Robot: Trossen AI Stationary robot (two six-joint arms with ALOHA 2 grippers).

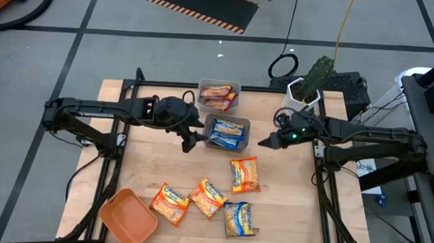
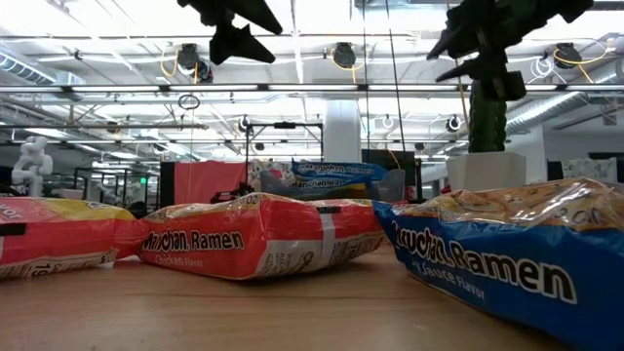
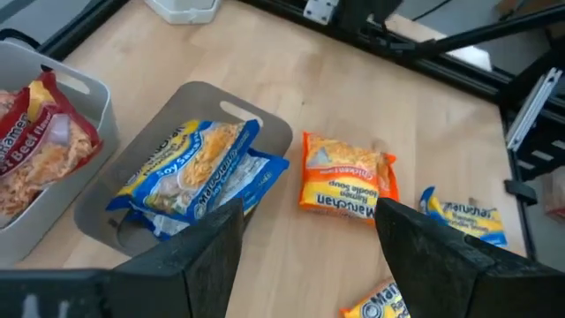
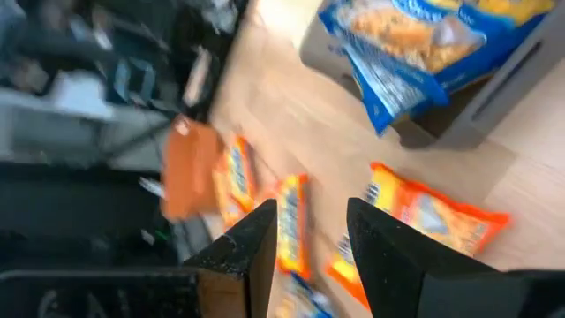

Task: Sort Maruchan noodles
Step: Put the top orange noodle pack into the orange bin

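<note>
Several Maruchan packets lie flat on the wooden table: an orange one (image 1: 244, 175), two more orange ones (image 1: 208, 198) (image 1: 169, 203) and a blue one (image 1: 239, 218). A grey bin (image 1: 212, 123) holds blue packets (image 3: 190, 172). A second bin (image 1: 237, 86) at the far edge holds reddish packets (image 1: 217, 97). My left gripper (image 1: 190, 142) (image 3: 309, 256) hovers open and empty beside the blue-packet bin's left side. My right gripper (image 1: 264, 142) (image 4: 309, 247) hovers open and empty just right of that bin, above the table.
An orange tray (image 1: 128, 219) sits at the table's near left corner. A potted cactus (image 1: 312, 82) stands at the far right corner. Bare wood lies between the bins and the loose packets. Both grippers hang high in the low view, left (image 2: 239, 39) and right (image 2: 473, 44).
</note>
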